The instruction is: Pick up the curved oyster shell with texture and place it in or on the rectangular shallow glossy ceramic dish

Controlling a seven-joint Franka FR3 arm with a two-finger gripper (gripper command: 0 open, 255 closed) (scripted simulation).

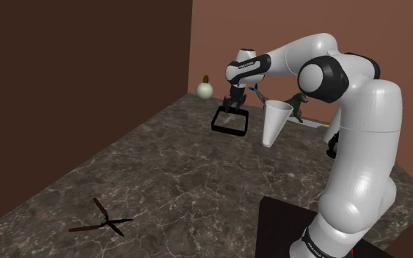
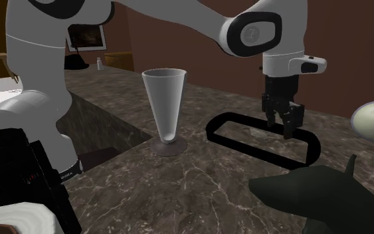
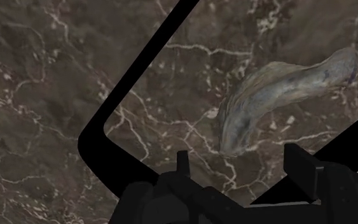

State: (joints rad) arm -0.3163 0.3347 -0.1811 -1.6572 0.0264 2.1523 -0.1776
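The oyster shell (image 3: 279, 89) is grey-brown, curved and rough. It lies inside the black-rimmed rectangular dish (image 3: 139, 73), just beyond my fingertips and touching neither finger. My gripper (image 3: 238, 162) is open, with both fingers apart and nothing between them. From the shoulder view the gripper (image 1: 234, 105) hangs pointing down over the dish (image 1: 225, 129) at the far side of the marble counter. In the second exterior view the gripper (image 2: 283, 126) stands just above the far part of the dish's rim (image 2: 213, 126).
A tall pale cone-shaped glass (image 1: 274, 121) (image 2: 165, 106) stands beside the dish. A dark dog figurine (image 2: 318, 193) is close by, and a white round object (image 1: 205, 89) sits by the brown wall. A dark scissor-like tool (image 1: 102, 220) lies near the counter's front.
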